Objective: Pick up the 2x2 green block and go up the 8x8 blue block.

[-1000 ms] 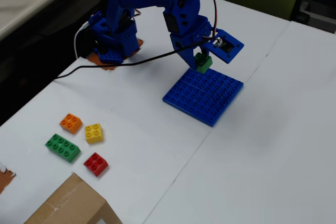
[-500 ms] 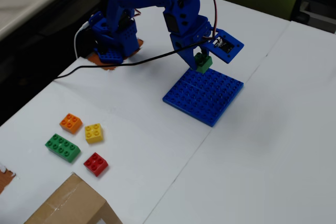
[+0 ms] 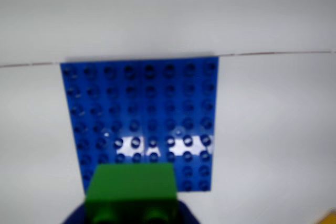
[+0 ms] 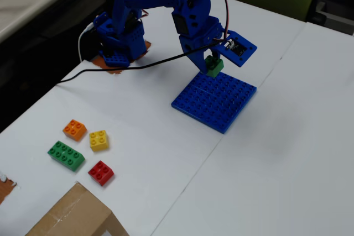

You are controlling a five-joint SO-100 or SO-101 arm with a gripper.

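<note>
In the wrist view the 2x2 green block (image 3: 131, 192) is blurred and cut off at the bottom edge, hiding the near studs of the 8x8 blue block (image 3: 142, 108). In the fixed view the gripper (image 4: 212, 63) has its jaws closed on the green block (image 4: 213, 67), held above the blue baseplate's (image 4: 215, 100) far edge on the white bench (image 4: 276, 153).

Blurred throughout in the wrist view. 2x2 green block (image 3: 131, 192) cut by the bottom edge there, its studs soft and hard to count; jaws hidden behind it, only dark blue slivers beside it. Near rows of the 8x8 blue block (image 3: 142, 108) covered by the brick. In the fixed view, cardboard box (image 4: 74, 214) cropped at the bottom edge; jaw contact on the brick too small to tell.
</note>
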